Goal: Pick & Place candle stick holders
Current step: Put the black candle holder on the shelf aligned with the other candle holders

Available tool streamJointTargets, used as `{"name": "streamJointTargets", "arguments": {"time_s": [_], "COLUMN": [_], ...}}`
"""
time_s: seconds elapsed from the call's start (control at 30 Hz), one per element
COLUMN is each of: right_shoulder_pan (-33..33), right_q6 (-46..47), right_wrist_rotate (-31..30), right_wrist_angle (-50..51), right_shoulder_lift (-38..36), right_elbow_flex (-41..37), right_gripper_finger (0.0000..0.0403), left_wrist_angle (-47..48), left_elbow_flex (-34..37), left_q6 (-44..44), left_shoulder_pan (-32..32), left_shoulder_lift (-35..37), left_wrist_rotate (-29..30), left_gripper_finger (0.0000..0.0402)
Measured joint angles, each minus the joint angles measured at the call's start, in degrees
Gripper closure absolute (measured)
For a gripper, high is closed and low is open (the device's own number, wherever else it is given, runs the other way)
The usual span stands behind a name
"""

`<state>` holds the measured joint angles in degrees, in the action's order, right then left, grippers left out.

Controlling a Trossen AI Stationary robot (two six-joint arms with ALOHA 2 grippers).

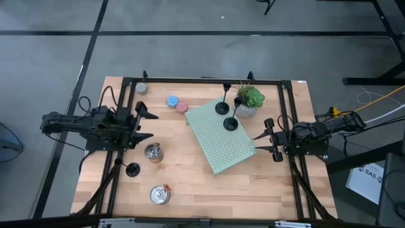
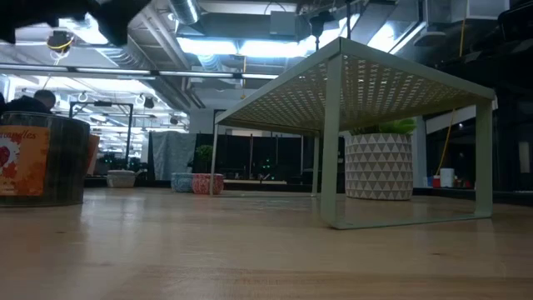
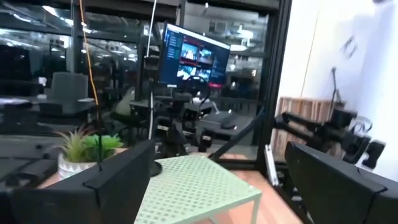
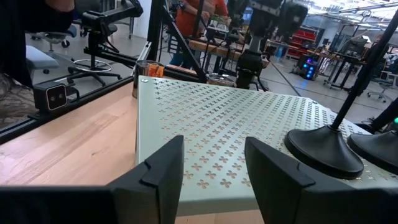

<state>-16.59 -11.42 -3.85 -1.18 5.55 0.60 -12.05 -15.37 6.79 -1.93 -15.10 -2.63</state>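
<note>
Two matte-black candle stick holders stand upright by their round bases on the pale green perforated shelf; they also show in the right wrist view. A third holder stands on the table at the near left. My left gripper is open and empty, left of the shelf and above a silver tin. My right gripper is open and empty at the shelf's right edge; in its wrist view the fingers point level across the shelf top.
A potted plant stands behind the shelf's far right corner. Silver tins stand on the left half. A blue candle and a pink candle lie just left of the shelf. A black frame rims the table.
</note>
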Motion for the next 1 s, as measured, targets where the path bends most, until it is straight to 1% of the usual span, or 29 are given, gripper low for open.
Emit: {"name": "streamJointTargets", "arguments": {"time_s": [0.07, 0.17, 0.3, 0.43, 0.6, 0.73, 0.83, 0.9, 1.0], "right_shoulder_pan": [0.0, 0.01, 0.0, -0.01, -0.01, -0.01, 0.01, 0.0, 0.01], "right_q6": [0.0, 0.0, 0.0, -0.01, 0.0, 0.0, -0.02, 0.0, -0.01], "right_wrist_rotate": [0.01, -0.01, 0.01, 0.0, 0.0, 0.01, 0.01, -0.01, 0.0], "right_wrist_angle": [-0.01, -0.01, 0.0, 0.01, -0.01, -0.01, 0.0, 0.0, 0.0], "right_shoulder_lift": [0.01, 0.01, 0.01, 0.01, 0.01, 0.01, 0.0, 0.01, 0.01], "right_elbow_flex": [0.0, 0.0, 0.0, 0.0, 0.0, 0.0, 0.0, 0.0, 0.0], "right_gripper_finger": [0.0231, 0.0231, 0.0231, 0.0231, 0.0231, 0.0231, 0.0231, 0.0231, 0.0231], "left_wrist_angle": [4.47, 13.75, 29.93, 45.44, 58.39, 66.13, 71.48, 73.78, 75.4], "left_elbow_flex": [-3.34, -9.91, -20.2, -29.57, -38.99, -46.35, -50.7, -52.05, -52.11], "left_q6": [-1.58, -2.95, -3.12, -3.06, -2.1, 4.38, 12.38, 19.54, 28.73], "left_shoulder_pan": [-0.27, -0.7, -1.92, -4.31, -8.7, -11.77, -13.64, -14.84, -16.78], "left_shoulder_lift": [-1.31, -4.2, -10.3, -17.32, -24.59, -28.36, -30.44, -31.13, -31.48], "left_wrist_rotate": [0.26, 0.55, 0.57, 1.13, -0.63, 0.35, 0.55, -0.39, -3.51], "left_gripper_finger": [0.0055, 0.0062, 0.0064, 0.0064, 0.0064, 0.0064, 0.0064, 0.0064, 0.0064]}}
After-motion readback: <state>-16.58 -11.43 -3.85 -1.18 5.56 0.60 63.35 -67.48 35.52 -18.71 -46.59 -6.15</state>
